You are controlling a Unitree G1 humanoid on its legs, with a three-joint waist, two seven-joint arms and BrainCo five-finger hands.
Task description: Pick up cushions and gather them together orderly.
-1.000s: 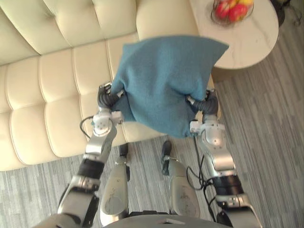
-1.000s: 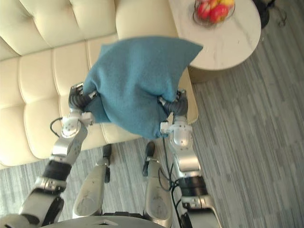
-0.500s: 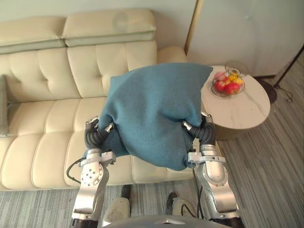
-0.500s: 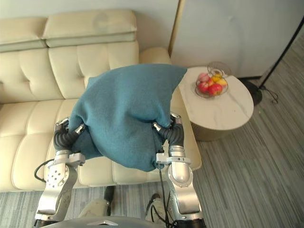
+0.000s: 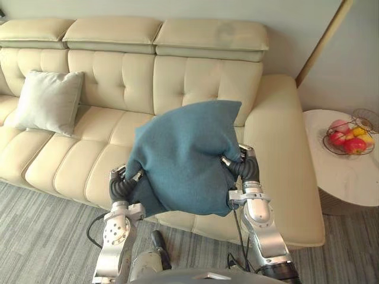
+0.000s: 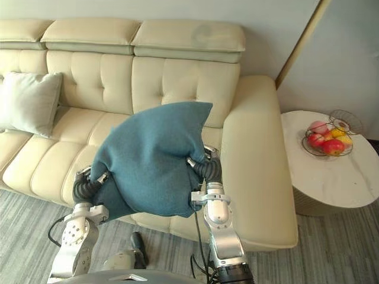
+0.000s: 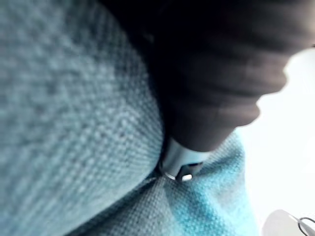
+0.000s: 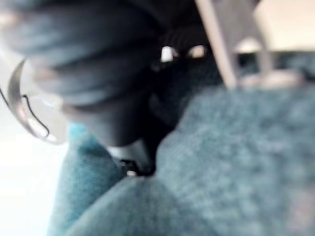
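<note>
A blue cushion [image 5: 183,157] hangs in the air in front of the cream sofa [image 5: 195,77], held between my two hands. My left hand [image 5: 121,186] presses against its lower left side, and my right hand [image 5: 246,168] against its right side a little higher. Both wrist views look along the dark ribbed covers into the blue fabric [image 7: 74,123] [image 8: 236,162]. A pale grey cushion [image 5: 48,100] leans upright against the sofa's backrest at the far left. The blue cushion is over the sofa's right seat, close to the armrest [image 5: 278,136].
A round white marble side table [image 5: 349,183] stands to the right of the sofa with a wire bowl of fruit [image 5: 349,137] on it. A thin brass pole [image 5: 320,41] rises behind the armrest. Grey striped flooring [image 5: 41,236] lies in front of the sofa.
The camera has lifted and swung left, so the sofa's backrest and the grey cushion have come into view and the table has slid right. The blue cushion stays held between both hands.
</note>
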